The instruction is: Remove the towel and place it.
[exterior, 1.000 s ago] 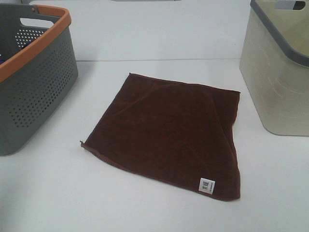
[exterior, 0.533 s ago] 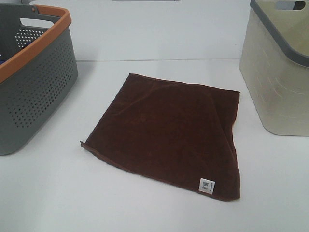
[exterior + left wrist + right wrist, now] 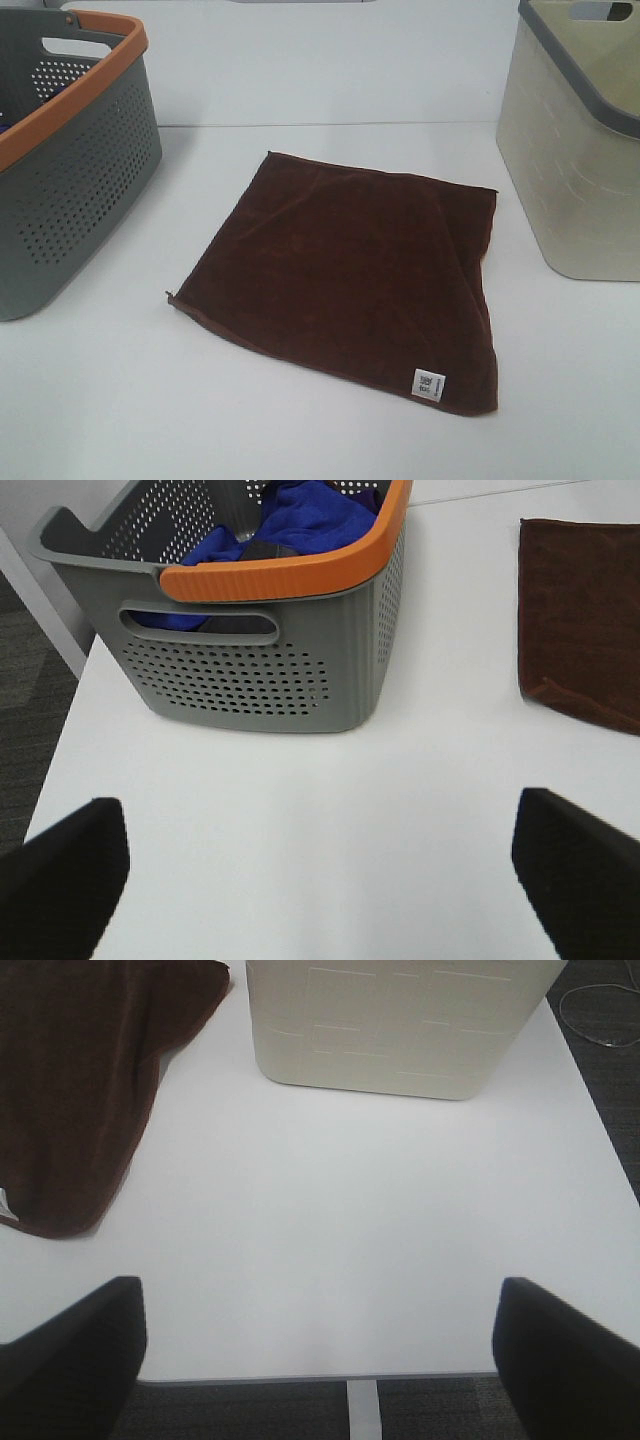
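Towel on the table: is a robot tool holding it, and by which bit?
Nothing is held. The towel lies flat on the table. The left tool and the right tool are both open, apart from it.

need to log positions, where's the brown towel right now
In the exterior high view the towel lies flat mid-table, between the grey basket on the left and the beige bin on the right.

We see only part of the grey basket [image 3: 70, 150], cut by the overhead frame's edge left of the towel [image 3: 350, 270]; the beige bin [image 3: 580, 150] is likewise cropped beyond the towel's other side. Print on the towel's white label [image 3: 428, 384] is too small to read.
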Action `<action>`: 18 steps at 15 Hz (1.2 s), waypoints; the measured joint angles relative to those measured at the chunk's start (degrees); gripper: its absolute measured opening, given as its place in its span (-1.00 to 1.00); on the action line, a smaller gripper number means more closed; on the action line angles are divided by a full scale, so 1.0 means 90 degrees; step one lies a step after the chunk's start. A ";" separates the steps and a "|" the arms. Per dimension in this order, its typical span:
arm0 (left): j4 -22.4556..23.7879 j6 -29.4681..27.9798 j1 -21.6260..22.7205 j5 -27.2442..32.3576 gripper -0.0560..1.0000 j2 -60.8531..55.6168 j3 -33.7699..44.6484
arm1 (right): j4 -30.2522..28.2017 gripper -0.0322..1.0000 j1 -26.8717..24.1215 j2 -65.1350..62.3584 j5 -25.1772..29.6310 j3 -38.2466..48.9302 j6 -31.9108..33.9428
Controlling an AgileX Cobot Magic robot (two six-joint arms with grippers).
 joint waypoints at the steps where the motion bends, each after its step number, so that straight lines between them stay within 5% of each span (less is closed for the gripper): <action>1: 0.0000 -0.0076 0.0000 -0.0013 0.97 0.0000 0.0006 | 0.0000 0.84 0.0000 0.0000 0.0000 0.0000 0.0000; 4: -0.0006 -0.0210 0.0000 -0.0019 0.97 0.0000 0.0006 | 0.0006 0.84 0.0000 0.0000 0.0000 0.0000 0.0000; 8: -0.0649 -0.0280 0.0000 -0.0032 0.97 0.0000 0.0006 | 0.0006 0.84 0.0000 0.0000 -0.0006 0.0000 0.0038; 18: -0.0465 -0.0159 0.0000 -0.0032 0.97 0.0000 0.0006 | 0.0006 0.83 0.0000 0.0000 -0.0006 0.0000 0.0051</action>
